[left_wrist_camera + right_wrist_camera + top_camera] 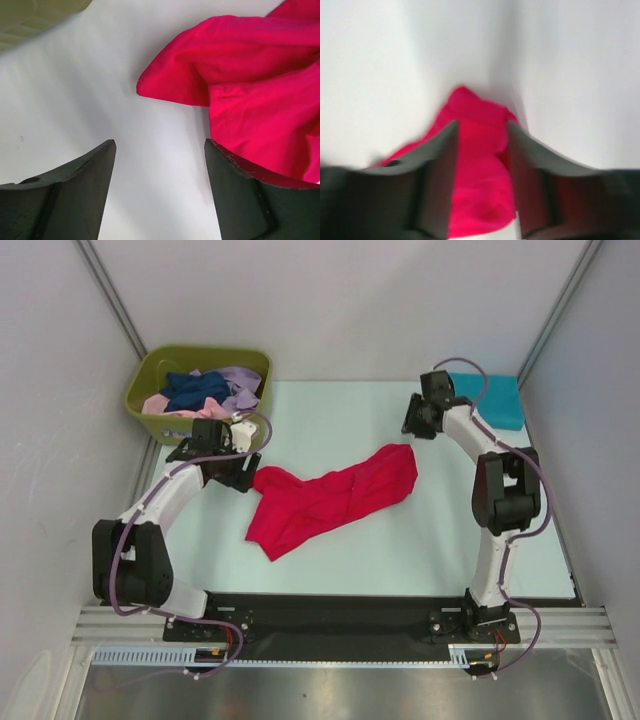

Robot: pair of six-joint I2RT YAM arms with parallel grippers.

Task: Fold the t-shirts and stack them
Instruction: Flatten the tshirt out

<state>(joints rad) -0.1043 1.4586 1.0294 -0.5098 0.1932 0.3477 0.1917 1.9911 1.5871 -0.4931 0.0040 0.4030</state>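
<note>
A bright red t-shirt lies crumpled across the middle of the table. My left gripper is open and empty, just left of the shirt's left end. In the left wrist view bare table shows between its fingertips, and the red cloth lies to the right. My right gripper is open, just beyond the shirt's far right corner. The right wrist view is blurred; the red cloth shows beyond the gap of the gripper. A folded teal t-shirt lies at the back right.
An olive-green bin stands at the back left, close behind my left gripper; its corner shows in the left wrist view. It holds navy, pink and lavender t-shirts. Walls close in on both sides.
</note>
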